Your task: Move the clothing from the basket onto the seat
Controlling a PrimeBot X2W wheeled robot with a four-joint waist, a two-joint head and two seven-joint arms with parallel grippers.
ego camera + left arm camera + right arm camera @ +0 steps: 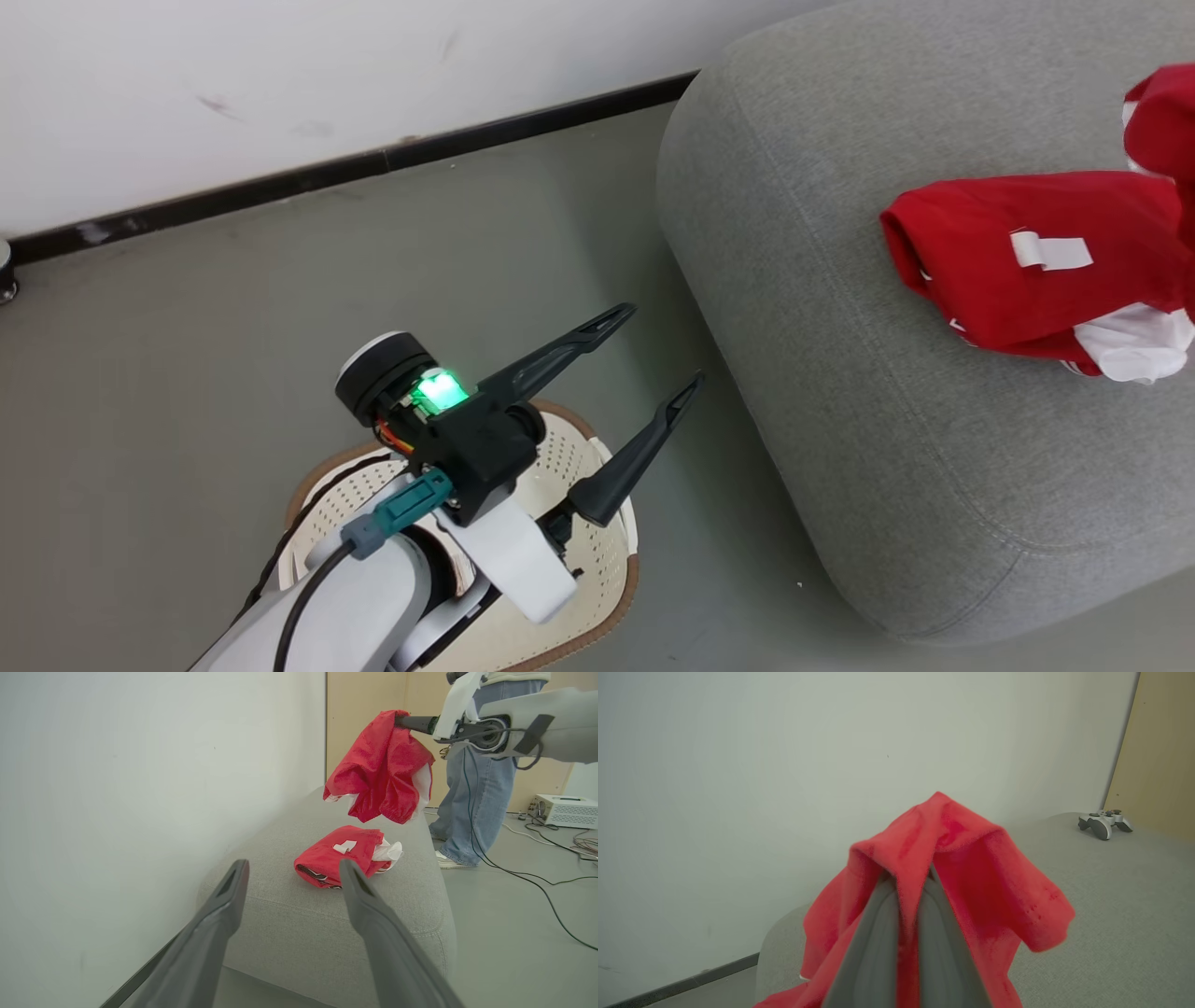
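Right gripper [908,884] clamped on a hanging red garment [380,765] above the seat [840,392].
The fabric is pinched between its closed fingers and drapes over them — a second, folded garment [1008,271] lies on the seat. The left gripper [660,347] is spread wide and empty above the basket [571,446], well apart from both garments.

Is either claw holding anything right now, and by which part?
The right claw is shut on a red garment, pinching a bunched fold at its top; the rest hangs above the seat. The left claw is open and empty.
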